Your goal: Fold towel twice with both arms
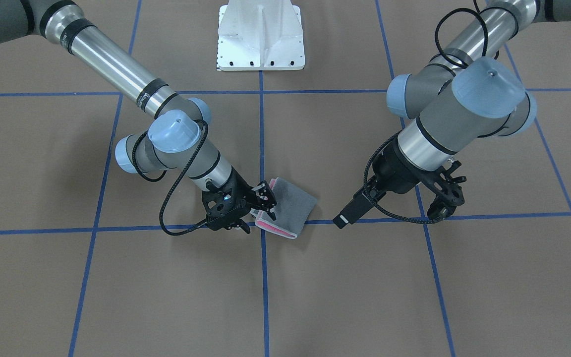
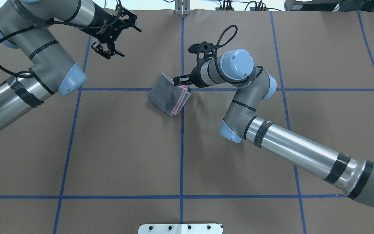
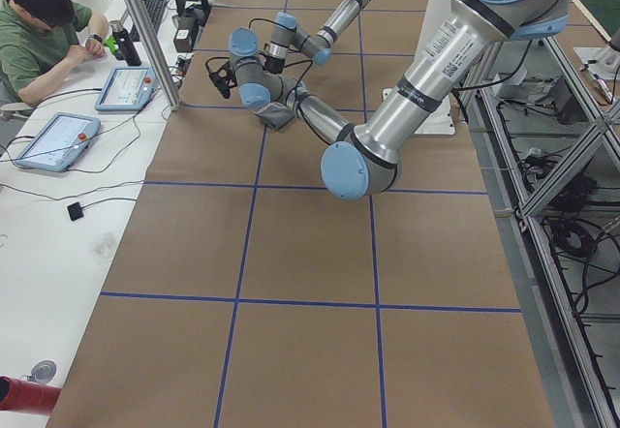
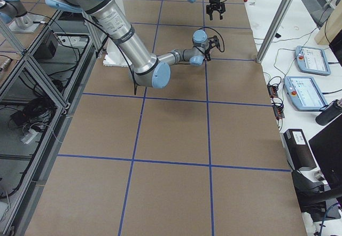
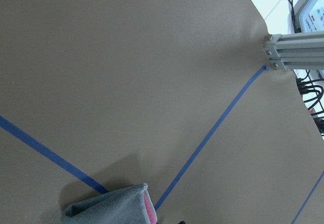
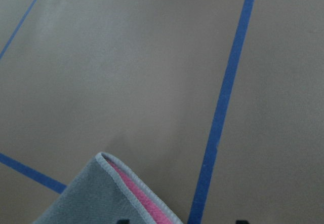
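The towel (image 2: 167, 94) lay folded into a small thick square just left of the middle of the overhead view. It sat beside the blue tape cross (image 2: 182, 89), with the dark grey face up and pink showing only between the layers along its right edge. It rested flat on the brown paper table (image 2: 125, 146).

My right gripper (image 1: 267, 201) sat low at that layered edge with its fingers spread wide and closed on nothing. In the right wrist view the hemmed corner (image 6: 104, 158) rose from the bottom of the frame, roughly between the two fingertips that just showed there. My right arm (image 2: 291, 149) came in from the lower right of the overhead view.

My left gripper (image 4: 215, 15) hung well apart from the towel, at the upper left of the overhead view, its fingers parted and empty. Its wrist camera caught only a corner of the cloth at the bottom edge.

The white pedestal base (image 1: 260, 34) stood top centre in the front-facing view. A seated person (image 3: 39, 36) leaned at a side table at the upper left of the left-end view, with two teach pendants (image 3: 53, 140) lying there.
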### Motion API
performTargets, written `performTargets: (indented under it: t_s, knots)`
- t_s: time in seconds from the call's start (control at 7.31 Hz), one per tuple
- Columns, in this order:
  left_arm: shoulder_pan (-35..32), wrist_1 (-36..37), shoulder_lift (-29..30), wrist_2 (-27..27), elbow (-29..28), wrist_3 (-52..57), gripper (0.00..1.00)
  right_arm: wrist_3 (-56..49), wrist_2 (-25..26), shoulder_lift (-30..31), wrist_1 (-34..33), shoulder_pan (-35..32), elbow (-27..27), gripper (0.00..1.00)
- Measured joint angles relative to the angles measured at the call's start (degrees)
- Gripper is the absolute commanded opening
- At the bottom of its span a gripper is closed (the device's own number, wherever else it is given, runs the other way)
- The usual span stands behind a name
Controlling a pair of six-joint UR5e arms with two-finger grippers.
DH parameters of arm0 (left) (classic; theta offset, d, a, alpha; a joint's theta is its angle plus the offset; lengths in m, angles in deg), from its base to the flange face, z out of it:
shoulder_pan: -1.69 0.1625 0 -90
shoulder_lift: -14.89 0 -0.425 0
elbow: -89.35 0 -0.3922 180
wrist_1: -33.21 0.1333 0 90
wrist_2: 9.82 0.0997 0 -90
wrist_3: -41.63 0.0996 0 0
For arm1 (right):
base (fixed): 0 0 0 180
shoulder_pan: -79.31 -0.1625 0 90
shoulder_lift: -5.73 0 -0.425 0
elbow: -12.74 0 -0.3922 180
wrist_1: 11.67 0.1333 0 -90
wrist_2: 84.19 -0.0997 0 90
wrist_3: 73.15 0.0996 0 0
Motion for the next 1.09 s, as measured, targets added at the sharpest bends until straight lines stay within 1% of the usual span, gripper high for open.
performTargets:
  t_s: [0.27, 0.41, 0.55, 0.68, 0.82, 1.09]
  knots:
    - [0.0, -0.1, -0.1, 0.0, 0.0, 0.1, 1.00, 0.0, 0.2, 0.0, -0.1, 0.7, 0.1, 0.61]
    - [0.0, -0.1, -0.1, 0.0, 0.0, 0.1, 1.00, 0.0, 0.2, 0.0, -0.2, 0.9, 0.2, 0.50]
    - [0.0, -0.1, -0.1, 0.0, 0.0, 0.1, 1.00, 0.0, 0.2, 0.0, -0.2, 1.0, 0.3, 0.35]
    - [0.0, -0.1, -0.1, 0.0, 0.0, 0.1, 1.00, 0.0, 0.2, 0.0, -0.2, 1.1, 0.3, 0.25]
    - [0.0, -0.1, -0.1, 0.0, 0.0, 0.1, 1.00, 0.0, 0.2, 0.0, -0.2, 1.1, 0.4, 0.23]
    - [0.0, -0.1, -0.1, 0.0, 0.0, 0.1, 1.00, 0.0, 0.2, 0.1, -0.2, 1.0, 0.2, 0.23]
